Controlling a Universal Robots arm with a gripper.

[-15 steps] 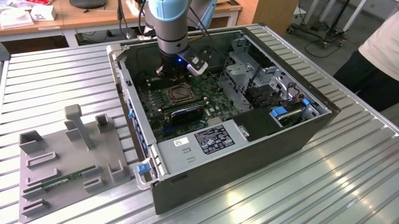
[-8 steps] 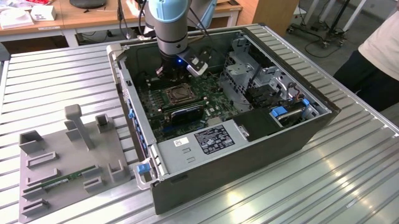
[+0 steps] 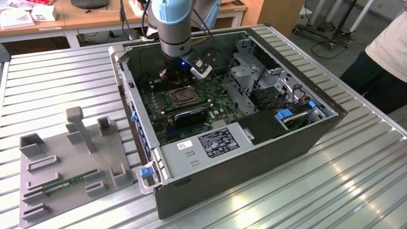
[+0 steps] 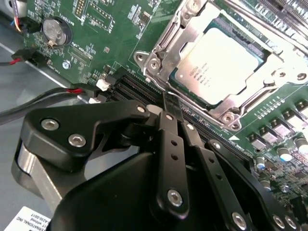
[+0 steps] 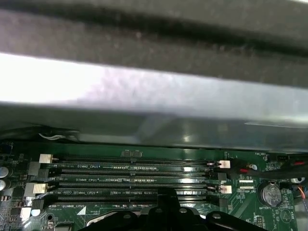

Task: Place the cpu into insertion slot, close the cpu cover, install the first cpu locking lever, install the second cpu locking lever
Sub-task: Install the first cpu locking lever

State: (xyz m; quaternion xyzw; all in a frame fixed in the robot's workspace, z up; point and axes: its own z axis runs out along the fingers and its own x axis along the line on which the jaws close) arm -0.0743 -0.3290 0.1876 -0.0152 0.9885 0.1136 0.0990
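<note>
The cpu [image 4: 219, 65], a silvery square chip, lies in the insertion slot [image 3: 181, 97] on the green board inside the open computer case. The cpu cover [image 4: 166, 41], a silver frame with a window, lies flat over the chip's edges. My gripper [image 4: 169, 105] hangs just beside the socket's near edge, over the black memory slots, with its black fingers [image 4: 168, 139] pressed together and nothing seen between them. In the exterior view my gripper [image 3: 167, 76] reaches down into the case behind the socket. The first wrist view has the fingertips [image 5: 166, 196] at the slots' edge.
Long black memory slots [image 5: 134, 183] run next to the socket. A coin battery [image 4: 56, 30] and red-black cables [image 4: 43, 94] lie nearby. The case wall [image 3: 137, 124] and a drive cage [image 3: 248, 71] hem the arm in. A grey fixture [image 3: 64, 176] holds a green memory stick [image 3: 70, 182]. A person [image 3: 388, 47] stands at the exterior view's right.
</note>
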